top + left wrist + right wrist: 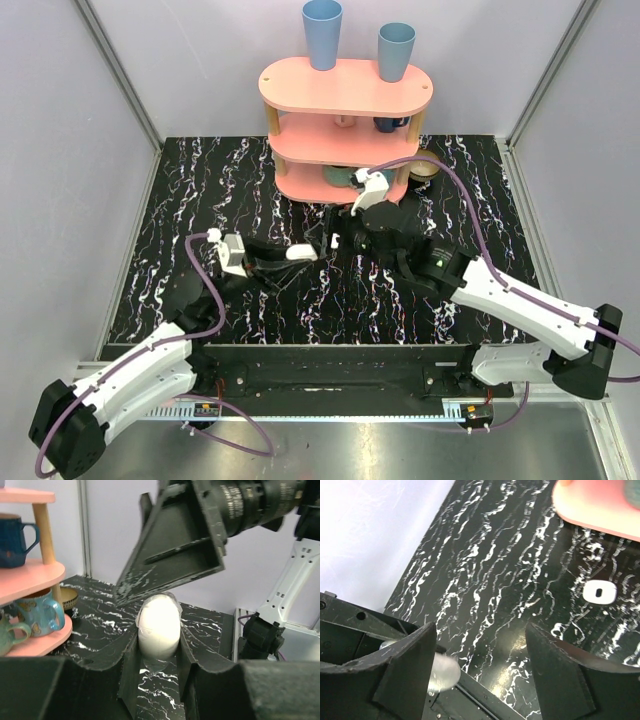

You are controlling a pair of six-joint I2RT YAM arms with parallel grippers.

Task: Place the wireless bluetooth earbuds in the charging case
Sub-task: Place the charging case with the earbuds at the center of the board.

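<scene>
— Looking from the arms' side, what has the left hand got?

— It's clamped on the charging case, lid seemingly closed, well above the desk. Its long axis runs nine to three, out along the fingers.

— And the right hand?

— Spread apart, nothing between its fingers, just beside the case at about two o'clock, so it's the free one. Earbuds I can't spot. The pink shelf stands off at twelve.
</scene>
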